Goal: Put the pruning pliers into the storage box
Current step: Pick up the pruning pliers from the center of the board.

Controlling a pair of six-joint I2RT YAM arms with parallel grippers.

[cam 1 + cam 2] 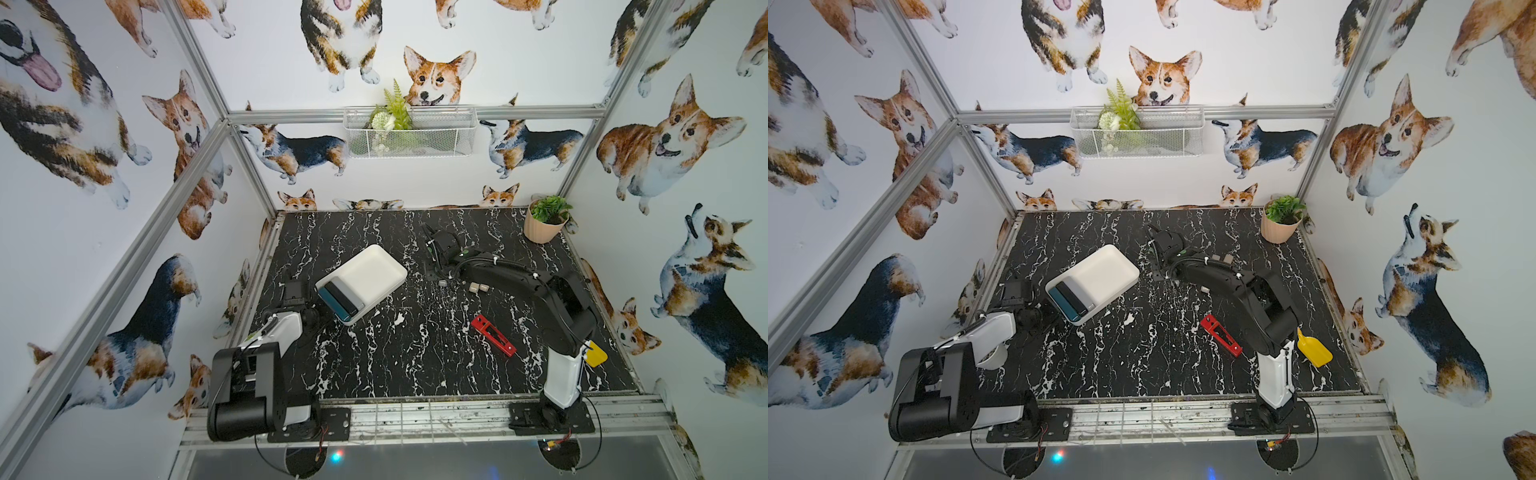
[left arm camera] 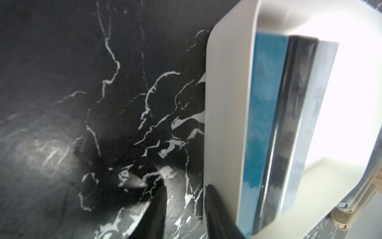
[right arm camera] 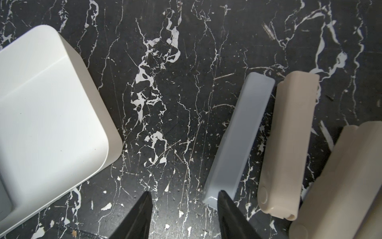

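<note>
My right pincer (image 3: 185,195) hangs low over the marble table (image 1: 374,365) with its jaws apart and nothing between them. In my wrist view one fingertip (image 3: 222,196) overlaps the near end of the loose grey pliers (image 3: 239,140) instead of straddling it.

To grip well, I judge I must shift sideways until that bar sits between both fingers. I should also square the jaws across its narrow width and bite nearer its middle than its end, so it does not swing on the lift. The nearest beige pliers (image 3: 287,144) lie just beside it, so my outer finger has to drop into that narrow gap without nudging them.

The storage box (image 1: 370,266) sits left of centre in both top views. The teal pliers (image 1: 332,306), black pliers (image 1: 343,297) and boxed grey pliers (image 1: 351,291) lie packed side by side at its lower-left end, and the rest of its floor is bare. The red pliers (image 1: 493,335) lie lower right of centre, well apart.

My left pincer (image 2: 186,186) stands at the box's lower-left edge, slightly parted and holding nothing. One finger appears to rest against the outer wall, a useful brace.
</note>
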